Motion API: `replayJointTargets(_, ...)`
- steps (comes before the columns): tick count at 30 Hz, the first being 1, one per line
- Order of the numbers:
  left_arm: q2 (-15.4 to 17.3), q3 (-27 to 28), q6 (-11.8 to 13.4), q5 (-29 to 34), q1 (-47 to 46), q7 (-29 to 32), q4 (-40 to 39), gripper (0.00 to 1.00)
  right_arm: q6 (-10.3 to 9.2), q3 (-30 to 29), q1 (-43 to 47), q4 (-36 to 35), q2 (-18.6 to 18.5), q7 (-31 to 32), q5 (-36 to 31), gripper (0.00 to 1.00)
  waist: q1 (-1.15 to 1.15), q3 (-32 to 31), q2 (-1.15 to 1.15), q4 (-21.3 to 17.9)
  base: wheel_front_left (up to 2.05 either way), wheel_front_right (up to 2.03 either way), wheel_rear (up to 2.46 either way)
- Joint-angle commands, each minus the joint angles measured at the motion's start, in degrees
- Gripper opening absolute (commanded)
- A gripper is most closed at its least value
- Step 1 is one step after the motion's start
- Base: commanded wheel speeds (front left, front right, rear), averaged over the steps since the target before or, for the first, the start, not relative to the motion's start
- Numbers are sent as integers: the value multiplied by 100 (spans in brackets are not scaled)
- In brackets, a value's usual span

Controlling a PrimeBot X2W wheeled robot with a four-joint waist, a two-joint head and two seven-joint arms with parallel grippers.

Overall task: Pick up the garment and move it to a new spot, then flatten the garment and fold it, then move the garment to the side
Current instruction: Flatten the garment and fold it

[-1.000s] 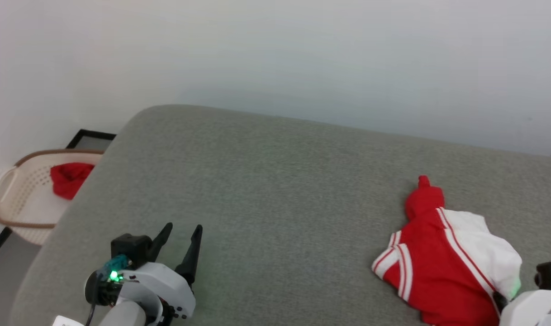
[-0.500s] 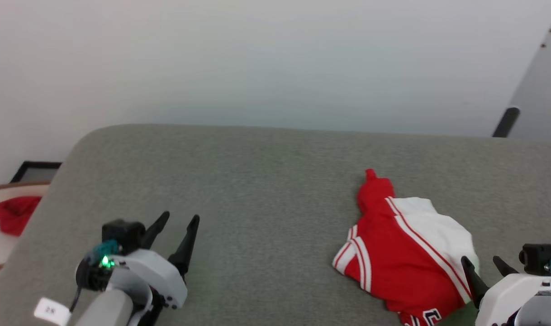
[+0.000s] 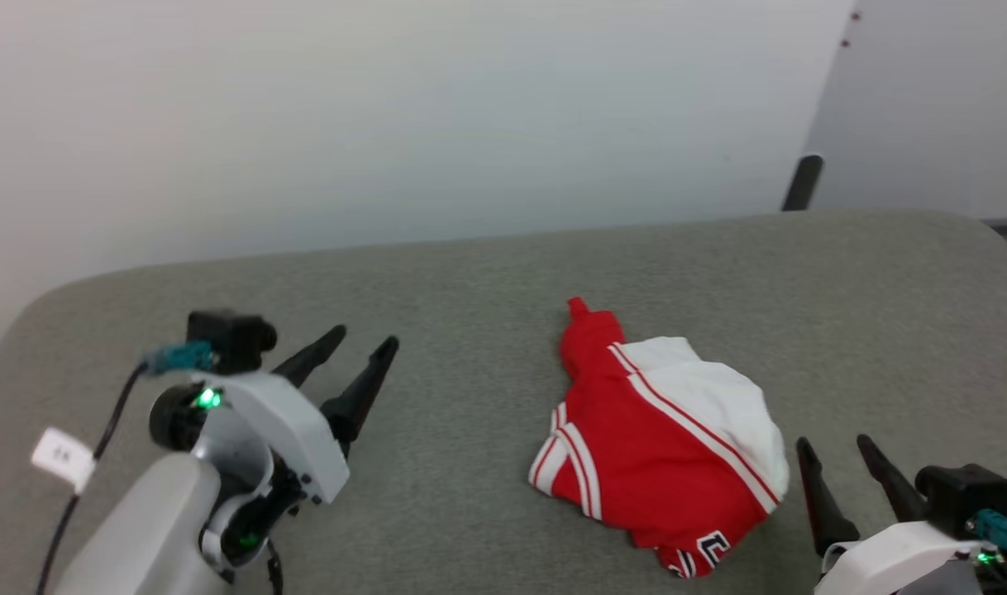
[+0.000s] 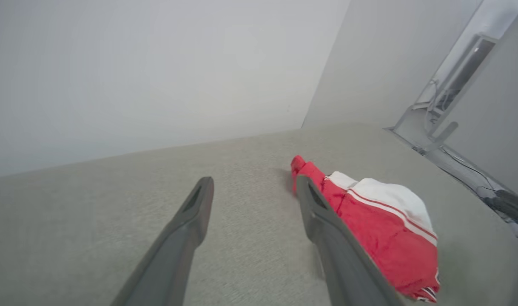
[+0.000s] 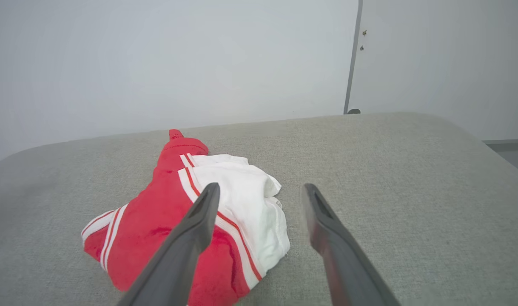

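On gray pad [image 3: 470, 281], garment [image 3: 636, 446] pts twd wall [image 3: 388, 124].

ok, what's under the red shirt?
The shirt lies bunched straight on the grey cushion. Nothing pokes out round its edges; the cushion beneath it and its lower folds are covered.

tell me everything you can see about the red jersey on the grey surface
The garment is a bright red jersey of soft-looking cloth with a white sleeve, red-and-white striped trim and part of a black, white-outlined number at its near edge. It lies crumpled in a loose heap, unfolded, a red tip pointing toward the wall. It rests on the grey fabric surface, right of centre. Nothing else touches it: the open right tool sits beside it, seemingly apart.
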Motion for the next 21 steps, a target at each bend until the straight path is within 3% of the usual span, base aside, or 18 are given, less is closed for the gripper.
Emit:
replayJointTargets(1,36,-57,-24,-90,-101,121,-68,100,1,34,89,-18,33,-29,-38,100,0,94,0,-273,0,0,0)
replayJointTargets(8,74,-607,-16,-1041,-680,1824,-262,100,1,22,21,-40,176,-10,-87,100,0,321,0,-713,0,0,0)
replayJointTargets(12,22,-877,110,-1311,-973,2812,-87,100,1,31,-58,5,216,-46,-62,100,0,485,0,-968,0,0,0)
replayJointTargets(21,-66,-1403,264,-1052,-1192,3527,462,100,1,134,-248,211,260,-160,46,100,0,892,0,-1433,0,0,0)
